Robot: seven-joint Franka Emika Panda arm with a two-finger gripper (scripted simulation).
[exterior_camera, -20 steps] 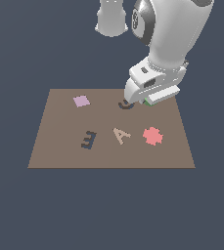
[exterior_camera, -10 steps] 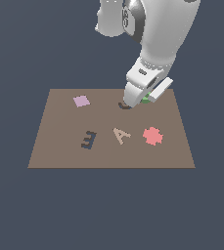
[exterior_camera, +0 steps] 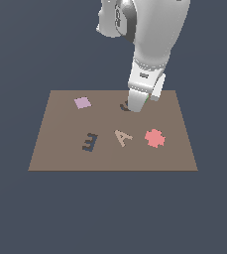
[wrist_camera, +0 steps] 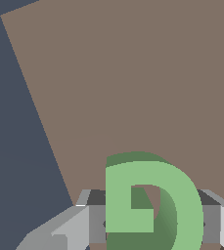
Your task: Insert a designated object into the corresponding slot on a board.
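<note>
The pincer (exterior_camera: 135, 107) is clenching the green G block (wrist_camera: 152, 205) between its fingers (wrist_camera: 74, 229), holding it low over the brown board (exterior_camera: 60, 149) near its far edge. It is hanging just beside the dark G-shaped slot (exterior_camera: 124, 106), partly covering it.

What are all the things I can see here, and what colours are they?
board: one, brown, flat under everything.
pink square: one, pale pink, far corner at the exterior view's left.
E-shaped recess: one, dark, near side, left of the A.
letter A: one, tan, middle of the near side.
cog-edged piece: one, red, right of the A.
G-shaped recess: one, dark, far side, partly hidden by the gripper.
green G block: one, bright green, between the fingers.
gripper: one, grey-white, shut on the G block, just beside the G recess.
arm: one, white.
</note>
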